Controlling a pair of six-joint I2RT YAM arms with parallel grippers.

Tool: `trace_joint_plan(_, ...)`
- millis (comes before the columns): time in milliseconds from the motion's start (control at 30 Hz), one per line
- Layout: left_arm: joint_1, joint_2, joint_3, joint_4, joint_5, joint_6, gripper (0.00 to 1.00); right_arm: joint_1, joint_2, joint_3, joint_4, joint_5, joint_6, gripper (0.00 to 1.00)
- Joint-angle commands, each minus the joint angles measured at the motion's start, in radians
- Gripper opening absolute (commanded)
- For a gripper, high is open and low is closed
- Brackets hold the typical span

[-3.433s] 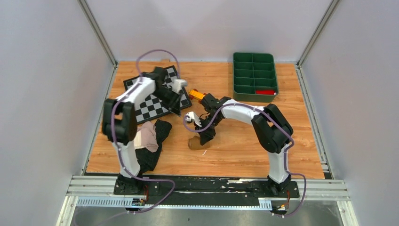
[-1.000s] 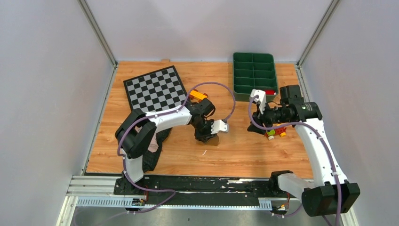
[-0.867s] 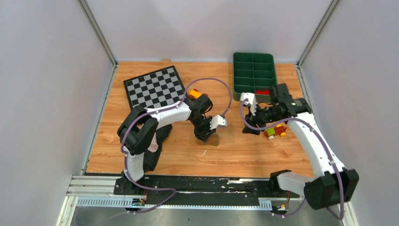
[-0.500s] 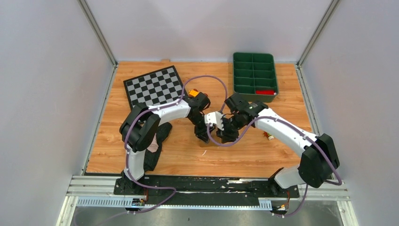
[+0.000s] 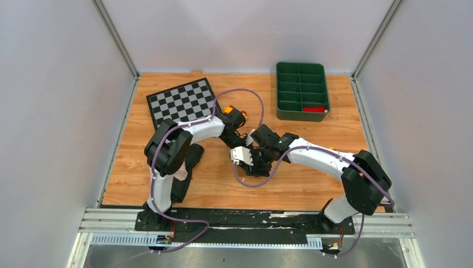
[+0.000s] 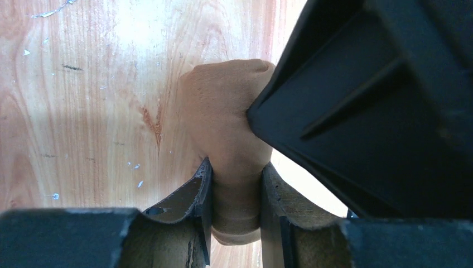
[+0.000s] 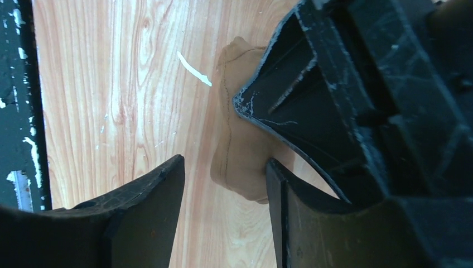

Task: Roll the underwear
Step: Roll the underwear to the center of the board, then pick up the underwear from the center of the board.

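The tan-brown underwear (image 6: 228,123) lies bunched in a roll on the wood. My left gripper (image 6: 234,190) is shut on its near end. In the right wrist view the roll (image 7: 240,162) touches the inner face of one finger of my right gripper (image 7: 224,167), which is open around its end. In the top view both grippers meet mid-table, left (image 5: 244,146) and right (image 5: 256,164), and they hide the roll. The black underwear (image 5: 192,156) and the pale pink one (image 5: 179,174) lie in a heap by the left arm, partly hidden.
A checkerboard mat (image 5: 184,103) lies at the back left. A green compartment tray (image 5: 301,92) with a red piece (image 5: 315,109) stands at the back right. A small white scrap (image 7: 194,70) lies on the wood near the roll.
My right arm has swung from beside the green tray to mid-table and set its open jaws at the tan roll. My left gripper has closed on the roll.
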Motion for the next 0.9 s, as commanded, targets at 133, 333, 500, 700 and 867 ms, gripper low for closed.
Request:
trace_joint_plan(133,-0.014,0.081,-0.036,-0.094,-0.053,0.039,0.00,0.030,0.079,-0.082,0.291,0.103,0.069,0.58)
trace_joint_plan(333,-0.007,0.120,-0.008,-0.150,-0.017,0.069,0.00,0.066,0.100,-0.146,0.401,0.199,0.050,0.60)
trace_joint_plan(500,0.002,0.140,0.018,-0.177,-0.011,0.080,0.00,0.083,0.063,-0.173,0.387,0.228,-0.023,0.60)
trace_joint_plan(700,0.026,0.172,0.059,-0.205,0.009,0.090,0.00,0.121,0.066,-0.229,0.467,0.291,-0.068,0.60)
trace_joint_plan(867,0.060,0.251,0.156,-0.326,0.044,0.148,0.00,0.161,0.163,-0.249,0.597,0.358,-0.081,0.57)
